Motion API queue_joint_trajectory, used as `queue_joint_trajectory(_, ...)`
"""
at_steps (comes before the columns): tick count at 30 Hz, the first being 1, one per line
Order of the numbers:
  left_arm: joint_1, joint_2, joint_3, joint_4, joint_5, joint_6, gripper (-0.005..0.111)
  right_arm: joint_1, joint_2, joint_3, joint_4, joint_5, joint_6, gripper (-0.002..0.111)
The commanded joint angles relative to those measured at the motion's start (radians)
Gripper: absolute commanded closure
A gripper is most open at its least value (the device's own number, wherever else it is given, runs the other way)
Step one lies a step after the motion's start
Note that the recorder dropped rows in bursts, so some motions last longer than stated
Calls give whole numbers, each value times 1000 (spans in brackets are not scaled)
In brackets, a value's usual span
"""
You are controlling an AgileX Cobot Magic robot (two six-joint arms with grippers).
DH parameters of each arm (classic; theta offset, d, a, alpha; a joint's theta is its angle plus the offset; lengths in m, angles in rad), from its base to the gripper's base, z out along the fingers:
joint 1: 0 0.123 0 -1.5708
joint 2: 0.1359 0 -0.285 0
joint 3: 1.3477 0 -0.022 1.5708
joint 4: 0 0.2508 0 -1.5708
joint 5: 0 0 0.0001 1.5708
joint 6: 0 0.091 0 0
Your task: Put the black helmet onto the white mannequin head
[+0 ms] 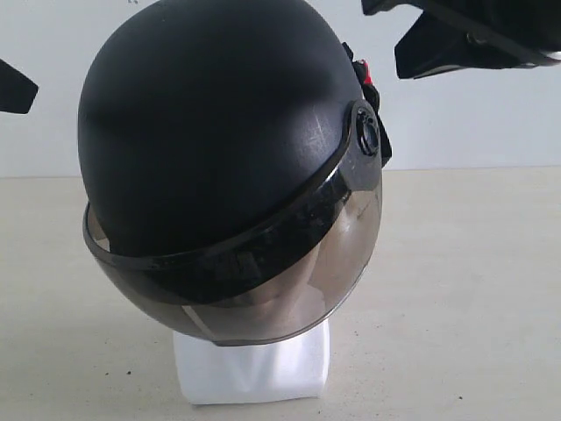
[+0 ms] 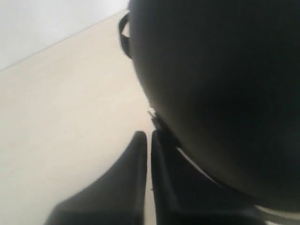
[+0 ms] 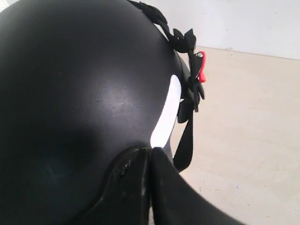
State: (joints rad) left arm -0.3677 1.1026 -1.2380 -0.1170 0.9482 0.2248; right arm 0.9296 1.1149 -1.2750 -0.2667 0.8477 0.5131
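The black helmet [image 1: 210,132] sits on the white mannequin head, whose block base [image 1: 254,373] shows below it. The smoky visor [image 1: 280,289] hangs down over the face, which is only dimly seen through it. My left gripper [image 1: 13,88] is at the left edge, apart from the helmet. My right gripper [image 1: 456,44] hangs at the upper right, also apart. In the left wrist view the gripper [image 2: 149,138] is shut on nothing, beside the shell [image 2: 220,93]. The right wrist view shows that gripper [image 3: 151,152] shut and empty beside the shell [image 3: 79,93].
The beige table [image 1: 465,289] spreads around the base, with a pale wall [image 1: 473,123] behind. A black chin strap with a red buckle tab [image 3: 201,68] dangles at the helmet's side; the tab [image 1: 364,70] also shows from outside.
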Motion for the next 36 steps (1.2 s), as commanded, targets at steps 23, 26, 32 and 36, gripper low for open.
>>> queue_joint_trajectory(23, 141, 356, -1, -440, -123, 440, 102, -2, 154, -4, -170, -71, 84, 108)
queue_joint_trajectory(26, 141, 356, -1, -620, -68, 581, 102, -2, 154, -4, -191, -58, 88, 108)
queue_joint_trajectory(32, 141, 356, -1, -751, -13, 658, 102, -2, 154, -4, -202, -58, 94, 108)
queue_joint_trajectory(36, 141, 347, -2, -792, -4, 671, 102, -2, 154, -4, -201, -58, 98, 108)
